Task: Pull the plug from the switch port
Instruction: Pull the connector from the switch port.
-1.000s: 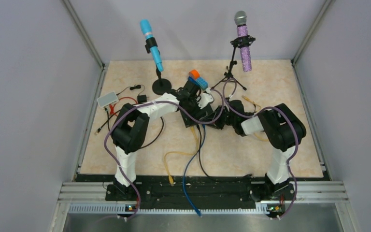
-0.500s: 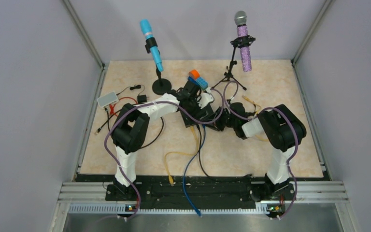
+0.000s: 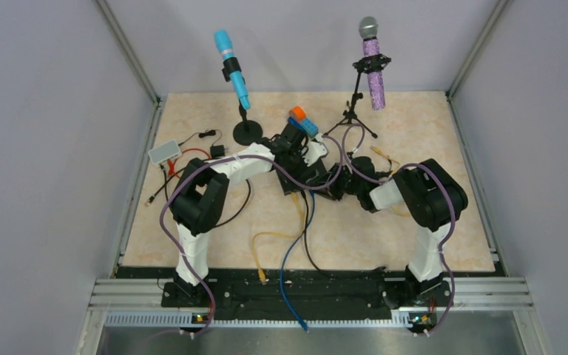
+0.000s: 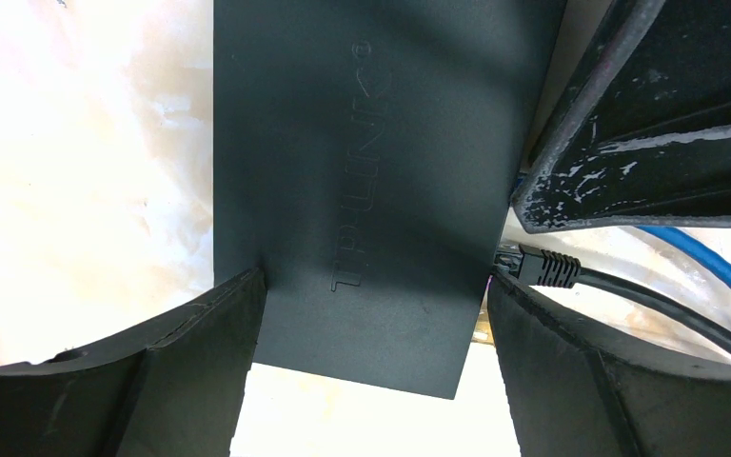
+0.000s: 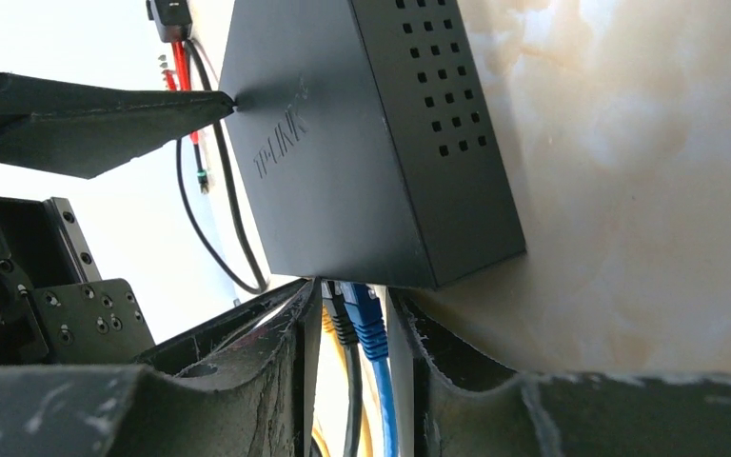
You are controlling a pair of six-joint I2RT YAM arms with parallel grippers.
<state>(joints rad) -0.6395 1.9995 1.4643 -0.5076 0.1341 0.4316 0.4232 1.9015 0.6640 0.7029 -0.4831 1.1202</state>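
1. Left jaws: closed across TP-Link switch point(image 4: 362, 171), one finger point(image 4: 200, 362) pressed on each of two opposite edges. Judged a bracing hold, pinning box to desk point(image 4: 86, 190) against sliding under a pull.
2. Right jaws: opened slightly to a slim gap straddling black plug point(image 4: 543, 268) and blue plug point(image 5: 369, 324), side by side. Can't tell whether actually pinching either.
3. Switch port: on switch edge facing right jaws, socket itself hidden behind seated plugs. Both plugs apparently fully in, cables trailing back toward arm bases.
4. Target plug: undetermined, both inside the gap.
5. Placement logic, as judged: right wrist lined up with cable run, ready for straight pull-back away from box.
6. Risks: latch tab left unpressed, two plugs grabbed at once, switch twisting in left hold.
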